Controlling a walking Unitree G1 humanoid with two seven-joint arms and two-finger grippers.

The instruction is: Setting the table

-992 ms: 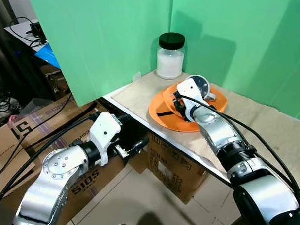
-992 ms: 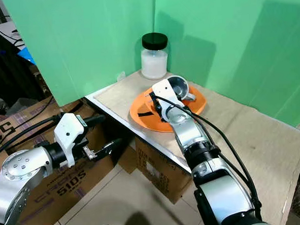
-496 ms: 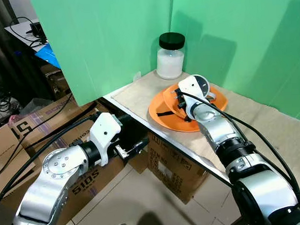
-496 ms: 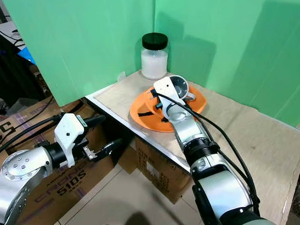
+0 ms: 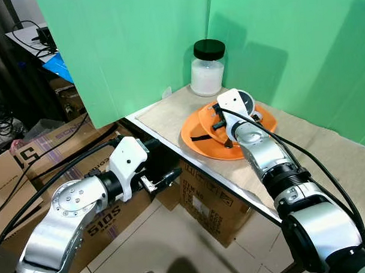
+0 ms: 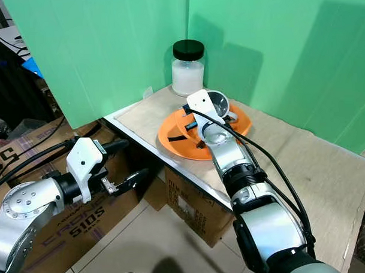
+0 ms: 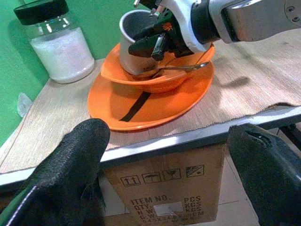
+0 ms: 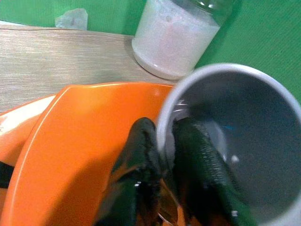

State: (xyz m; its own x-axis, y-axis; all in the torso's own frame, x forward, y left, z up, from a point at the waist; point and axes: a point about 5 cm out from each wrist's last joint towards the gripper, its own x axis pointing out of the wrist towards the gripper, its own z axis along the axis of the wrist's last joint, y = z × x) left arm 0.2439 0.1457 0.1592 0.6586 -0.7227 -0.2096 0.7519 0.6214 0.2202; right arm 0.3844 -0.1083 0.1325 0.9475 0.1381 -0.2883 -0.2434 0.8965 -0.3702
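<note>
— What is seen nearest the robot?

— The tiled floor [image 5: 174,244] and cardboard boxes [image 5: 212,207] are seen below the worktop [image 5: 170,116]. The left gripper [image 5: 163,179] is held low in front of the worktop edge, over the boxes, with its fingers [image 7: 70,174] spread wide apart and nothing held between them. Black cables [image 5: 46,177] are draped along the left arm.

— And on the worktop?

— An orange plate [image 5: 197,142] is set close to the front edge, with an orange bowl [image 7: 155,80] resting on it. A black strip [image 7: 134,106] is laid across the plate. A grey metal cup [image 8: 244,141] is stood in the bowl, and a spoon [image 7: 186,68] is laid in the bowl beside it.

— How is the cup held?

— The right gripper [image 8: 162,160] is reached over the plate; its fingers [image 8: 138,155] are closed on the cup's rim, one outside the wall and one inside.

— What stands behind?

— A glass jar [image 5: 207,67] of white powder with a black lid is stood just beyond the plate, near the corner of the green screens [image 5: 137,42]. A small scrap of clear plastic [image 8: 70,19] is seen at the foot of the screen. Off to the left, a cluttered desk [image 5: 35,37] is partly hidden by the screen.
</note>
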